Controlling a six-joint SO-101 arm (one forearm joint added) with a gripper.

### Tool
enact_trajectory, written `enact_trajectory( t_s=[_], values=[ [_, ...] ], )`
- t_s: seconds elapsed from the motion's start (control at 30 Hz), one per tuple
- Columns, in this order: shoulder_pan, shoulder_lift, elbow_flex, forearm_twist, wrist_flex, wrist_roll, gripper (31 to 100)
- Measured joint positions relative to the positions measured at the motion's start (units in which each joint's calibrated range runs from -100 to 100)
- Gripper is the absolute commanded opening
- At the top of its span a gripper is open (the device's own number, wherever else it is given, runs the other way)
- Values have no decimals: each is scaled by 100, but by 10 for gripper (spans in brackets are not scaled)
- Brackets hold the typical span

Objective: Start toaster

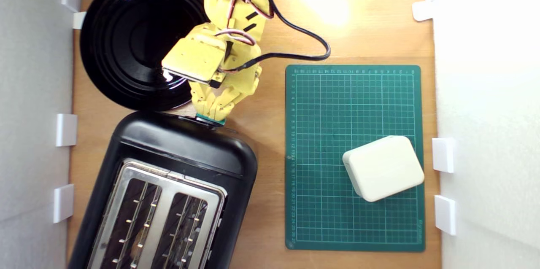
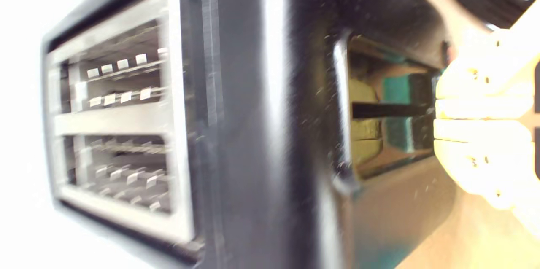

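The black two-slot toaster (image 1: 168,184) sits at the lower part of the exterior view, just below the round black plate (image 1: 139,37). The yellow gripper (image 1: 212,114) bears on its teal lever knob (image 1: 210,119) — fingers (image 2: 476,134) drawn together, nothing clamped between them. The risk, as I judge it: the tips slide off the small knob, or an off-centre push shoves the toaster along the wooden table (image 1: 270,41) — no latch.

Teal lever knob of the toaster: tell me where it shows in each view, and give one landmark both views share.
Exterior view: the teal lever knob peeks out at the toaster's far end, under the yellow gripper.
Wrist view: the knob sits in the toaster's end panel, against the gripper.
Shared landmark: the metal top plate.
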Motion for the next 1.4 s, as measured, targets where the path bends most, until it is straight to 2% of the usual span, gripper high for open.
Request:
enact_trajectory(
  t_s=[0.13, 0.3, 0.5, 0.63, 0.8, 1.13, 1.27, 1.4],
  values=[
    [27, -592, 0, -10, 0, -48, 313],
    [-280, -1551, 195, -58, 9, -129, 313],
    [-642, -3118, 1548, -58, 9, -172, 313],
    [-578, -4052, 2373, -58, 9, -323, 313],
    [-714, -5085, 3197, -58, 9, -458, 313],
    [-714, -6911, 5394, -664, 9, -539, 313],
    [-723, -7061, 5524, -857, 9, -679, 313],
    [-723, -7070, 5626, -896, 9, -873, 313]
  ],
)
